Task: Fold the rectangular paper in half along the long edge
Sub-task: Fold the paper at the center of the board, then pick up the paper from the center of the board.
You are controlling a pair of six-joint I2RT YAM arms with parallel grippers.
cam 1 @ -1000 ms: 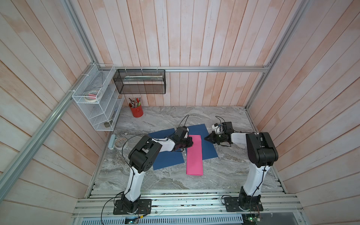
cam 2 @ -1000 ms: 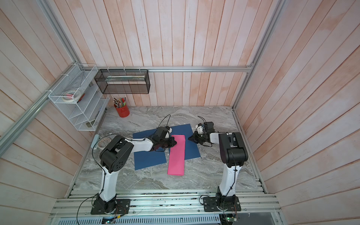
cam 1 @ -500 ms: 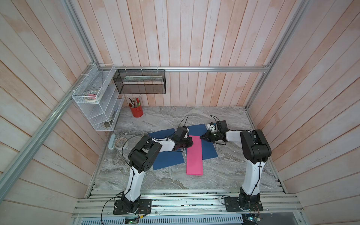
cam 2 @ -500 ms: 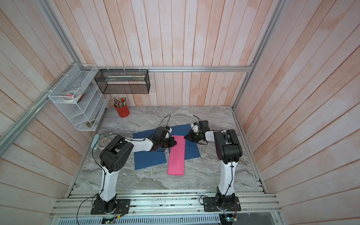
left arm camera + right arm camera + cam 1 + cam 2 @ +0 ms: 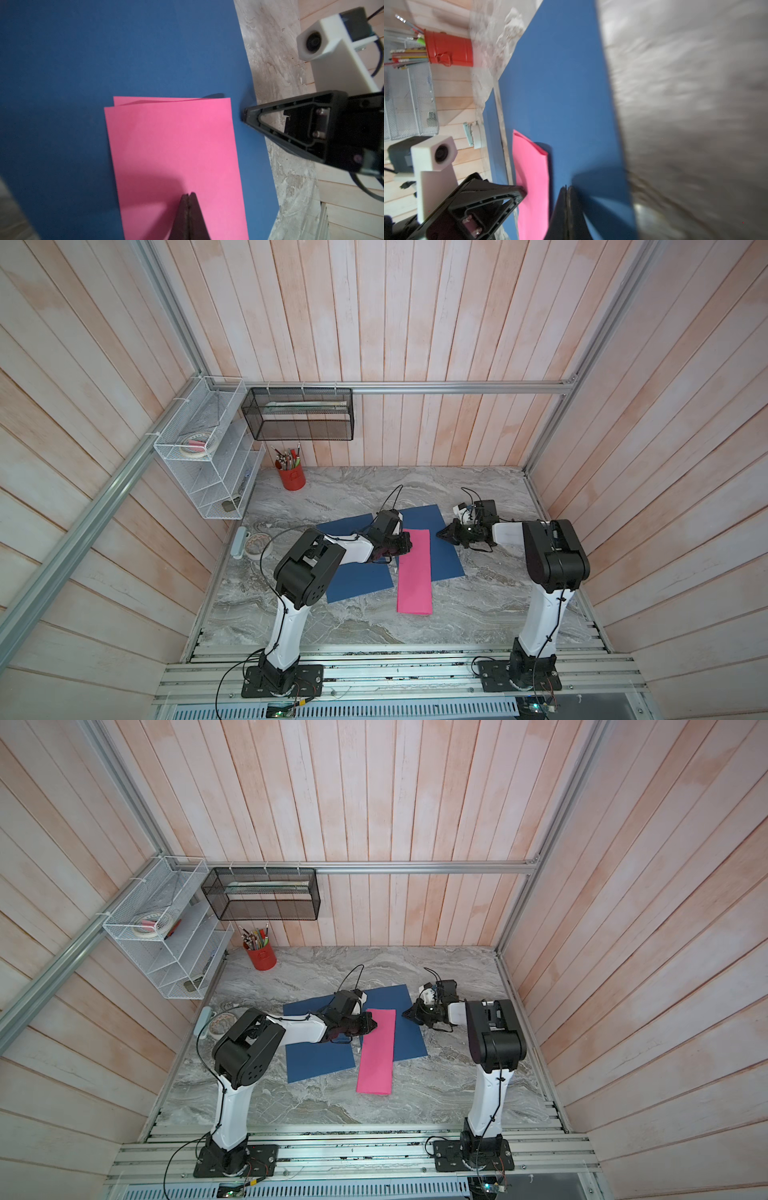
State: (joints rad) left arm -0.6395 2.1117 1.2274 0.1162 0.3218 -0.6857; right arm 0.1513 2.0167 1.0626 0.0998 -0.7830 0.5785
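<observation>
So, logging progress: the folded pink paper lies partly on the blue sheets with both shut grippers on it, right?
Not both. Only the left gripper is on the pink paper; the right gripper is beside it, over a blue sheet, as the left wrist view shows. The rest holds.

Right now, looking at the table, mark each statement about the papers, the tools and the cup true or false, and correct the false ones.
1. The pink paper is already folded double. True.
2. The left tool is open. False: it is shut, its tip over the pink paper.
3. The right tool grips the pink paper. False: it is shut and empty, over the blue sheet.
4. The red cup holds pencils. True.
</observation>
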